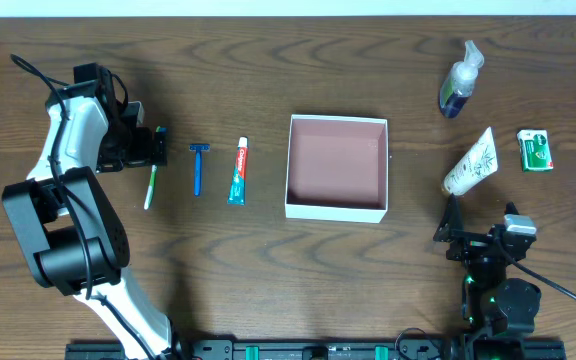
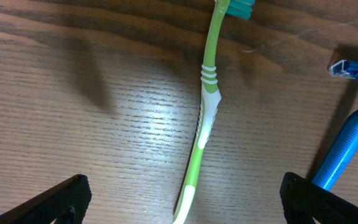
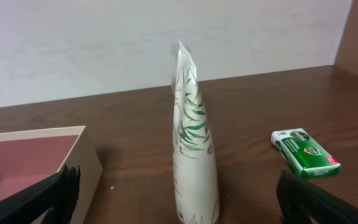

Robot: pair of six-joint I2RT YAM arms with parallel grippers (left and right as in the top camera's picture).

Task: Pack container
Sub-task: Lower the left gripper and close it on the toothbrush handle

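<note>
The container (image 1: 290, 165) is a square white-walled box with a pink-brown inside, mid-table; its corner shows in the right wrist view (image 3: 87, 163). Left of it lie a toothpaste tube (image 1: 239, 171), a blue razor (image 1: 198, 168) and a green toothbrush (image 1: 151, 187). My left gripper (image 1: 158, 146) is open, just above the toothbrush (image 2: 202, 124), its fingers on either side of the handle (image 2: 182, 202); the razor (image 2: 347, 143) lies by the right finger. My right gripper (image 1: 455, 228) is open (image 3: 179, 205), near a white leaf-print tube (image 1: 471, 162) (image 3: 191, 137).
A pump bottle (image 1: 459, 83) stands at the back right. A green box (image 1: 535, 150) lies at the far right, also in the right wrist view (image 3: 306, 153). A pale wall rises behind the table's far edge.
</note>
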